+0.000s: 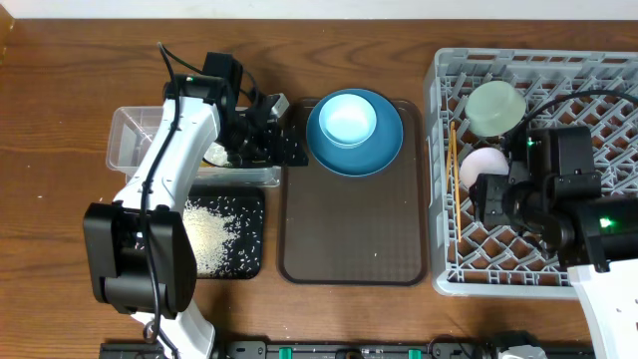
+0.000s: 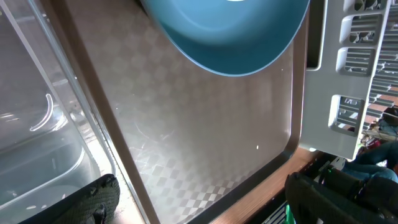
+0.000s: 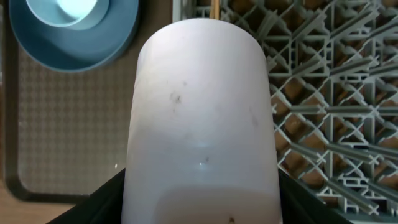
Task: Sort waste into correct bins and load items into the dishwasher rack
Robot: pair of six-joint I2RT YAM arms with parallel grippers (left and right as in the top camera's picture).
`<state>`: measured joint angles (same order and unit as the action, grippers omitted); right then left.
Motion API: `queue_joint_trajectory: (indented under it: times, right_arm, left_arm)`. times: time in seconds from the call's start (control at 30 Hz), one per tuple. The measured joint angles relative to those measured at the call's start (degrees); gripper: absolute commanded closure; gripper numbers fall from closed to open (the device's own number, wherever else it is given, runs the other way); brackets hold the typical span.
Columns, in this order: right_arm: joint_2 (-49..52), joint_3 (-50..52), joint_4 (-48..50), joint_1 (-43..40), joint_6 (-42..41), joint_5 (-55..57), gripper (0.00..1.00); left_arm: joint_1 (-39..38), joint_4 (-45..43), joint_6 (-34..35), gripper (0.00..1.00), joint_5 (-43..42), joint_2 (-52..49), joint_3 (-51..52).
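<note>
The left arm [image 1: 167,165] covers much of the tub [image 1: 130,138] — its contents cannot be told. At the right wrist the cup [image 3: 202,112], cut off below, blocks part of the rack [image 3: 323,93] — the left wrist view crops the plate [image 2: 230,37].

The brown wooden bench [image 1: 60,120] shows streaked grain with a faint sheen. The dark brown plastic serving tray [image 2: 205,143] is matt, embossed with fine diamonds and lightly scratched. The wide blue plate-bowl [image 1: 387,150] is smooth and glossy. The clear plastic rectangular tub [image 1: 130,130] is shiny. The large grey plastic lattice rack [image 1: 440,170] looks dull. The pale pink cup [image 3: 202,112] is smooth, satin and faintly speckled.
</note>
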<state>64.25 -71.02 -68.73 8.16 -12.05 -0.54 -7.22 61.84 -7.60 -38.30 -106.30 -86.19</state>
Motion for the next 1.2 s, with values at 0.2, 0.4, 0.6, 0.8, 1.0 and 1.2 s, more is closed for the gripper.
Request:
queue_joint_trajectory:
  times: [0.2, 0.4, 0.6, 0.8, 1.0, 1.2]
  right_arm:
    - [0.9, 0.0, 0.9, 0.0, -0.2, 1.0, 0.63]
    - [1.7, 0.0, 3.8, -0.2, -1.6, 7.2, 0.63]
    - [1.9, 0.0, 7.0, -3.5, -3.1, 10.0, 0.63]
    - [3.1, 0.0, 7.0, -4.7, -3.9, 10.6, 0.64]
    - [4.5, 0.0, 6.9, -4.7, -4.0, 6.8, 0.64]
    - [6.8, 0.0, 4.9, -4.7, -4.1, 1.8, 0.64]
  left_arm:
    - [0.0, 0.0, 0.0, 0.11, 0.0, 0.0, 0.0]
    - [0.0, 0.0, 0.0, 0.11, 0.1, 0.0, 0.0]
    - [0.0, 0.0, 0.0, 0.11, 0.1, 0.0, 0.0]
    - [0.0, 0.0, 0.0, 0.11, 0.1, 0.0, 0.0]
    - [0.0, 0.0, 0.0, 0.11, 0.1, 0.0, 0.0]
    - [0.0, 0.0, 0.0, 0.11, 0.1, 0.0, 0.0]
